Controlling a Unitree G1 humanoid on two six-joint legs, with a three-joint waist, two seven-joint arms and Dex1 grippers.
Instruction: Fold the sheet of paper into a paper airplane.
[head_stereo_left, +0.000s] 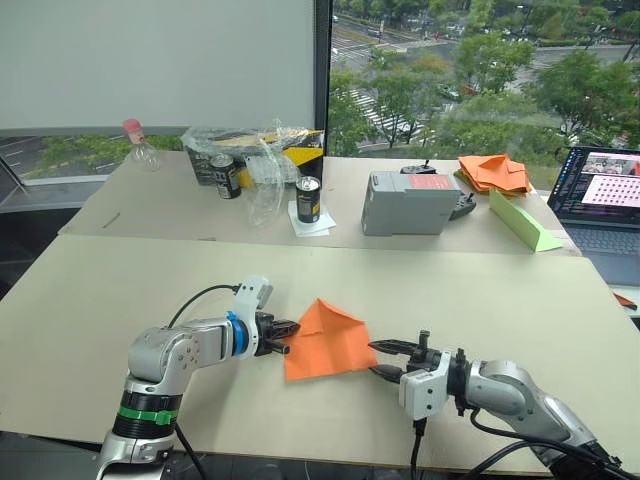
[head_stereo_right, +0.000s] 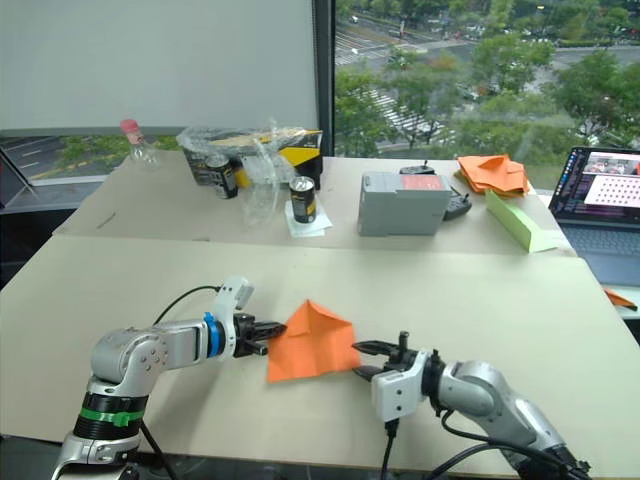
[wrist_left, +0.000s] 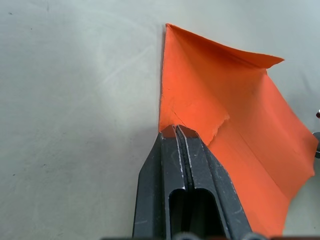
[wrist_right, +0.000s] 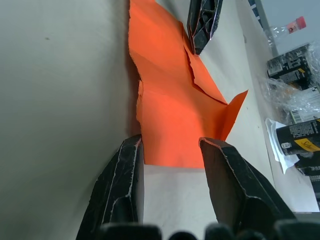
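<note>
Black left tool (wrist_left: 181, 131), creased orange sheet of paper (wrist_left: 240, 125)

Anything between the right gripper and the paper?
Nothing. In the right wrist view, bare table lies between the open right gripper and the near edge of the paper; its fingers flank that edge without touching.

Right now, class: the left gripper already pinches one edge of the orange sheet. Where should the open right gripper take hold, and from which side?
Probably the free edge of the sheet of paper opposite the left gripper, coming in level from the robot's right. The right gripper is open and already faces that edge, so one finger might slide under it.
</note>
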